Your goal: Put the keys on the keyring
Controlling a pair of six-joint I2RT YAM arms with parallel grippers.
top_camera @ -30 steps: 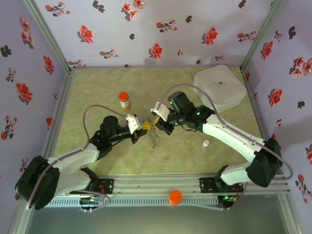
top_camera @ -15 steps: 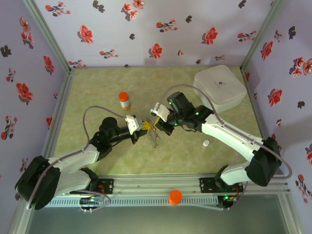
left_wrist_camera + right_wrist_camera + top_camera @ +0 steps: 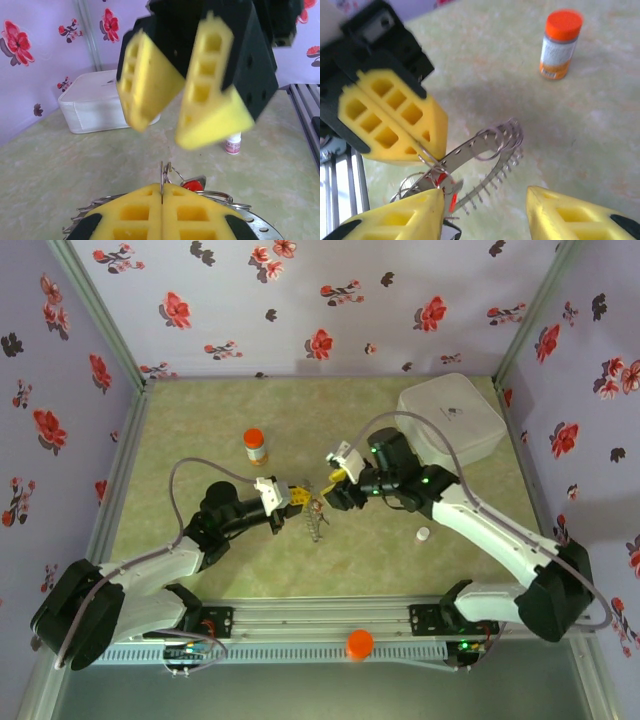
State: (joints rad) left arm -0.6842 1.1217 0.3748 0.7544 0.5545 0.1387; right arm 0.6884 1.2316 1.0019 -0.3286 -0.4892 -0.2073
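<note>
While the left gripper [image 3: 291, 498] is clamping the keyring [image 3: 487, 145] mid-table, the right gripper [image 3: 485, 212] is hovering beside it, jaws apart — holding nothing; a red-tagged key [image 3: 192, 184] is dangling at the ring; a clumsy grab could be twisting the ring loose — dropping it.

Keyring [image 3: 470, 148] in left pincer [image 3: 428, 143]

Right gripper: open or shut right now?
Open. The right gripper has its yellow fingers wide apart, clamped on nothing; the shut left gripper pinches the keyring.
</note>
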